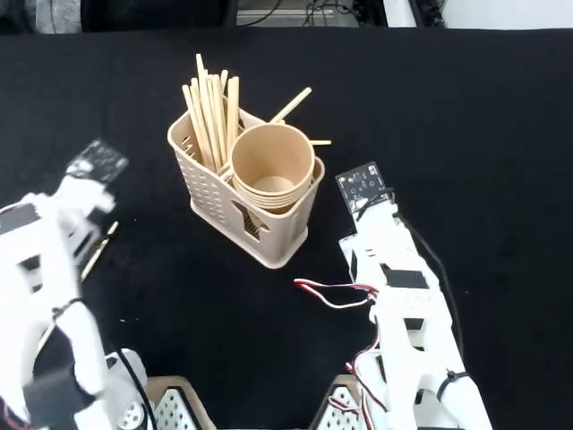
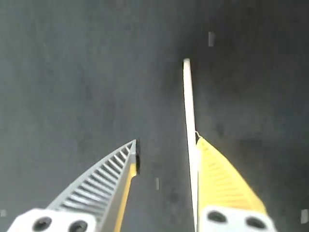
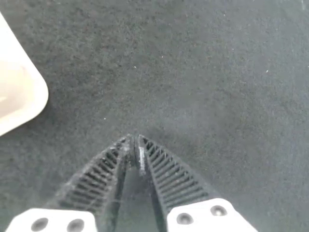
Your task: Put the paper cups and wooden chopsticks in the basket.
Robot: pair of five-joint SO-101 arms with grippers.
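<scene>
A beige slotted basket [image 1: 219, 202] stands mid-table. It holds stacked paper cups [image 1: 273, 161] and several wooden chopsticks [image 1: 210, 107] standing upright. One more chopstick [image 1: 100, 246] lies on the black table beside the left arm [image 1: 54, 260]. In the left wrist view my left gripper [image 2: 166, 142] is open low over the cloth, and this chopstick [image 2: 188, 106] runs between the fingers, right along the inner side of the yellow finger [image 2: 217, 179]. My right gripper [image 3: 133, 140] is shut with nothing in it, just over the table to the right of the basket, whose corner [image 3: 19, 96] shows nearby.
The right arm [image 1: 394, 287] stretches from the front edge toward the basket's right side, with a red and white cable [image 1: 331, 291] looping off it. Black cloth [image 1: 466, 134] covers the table all around.
</scene>
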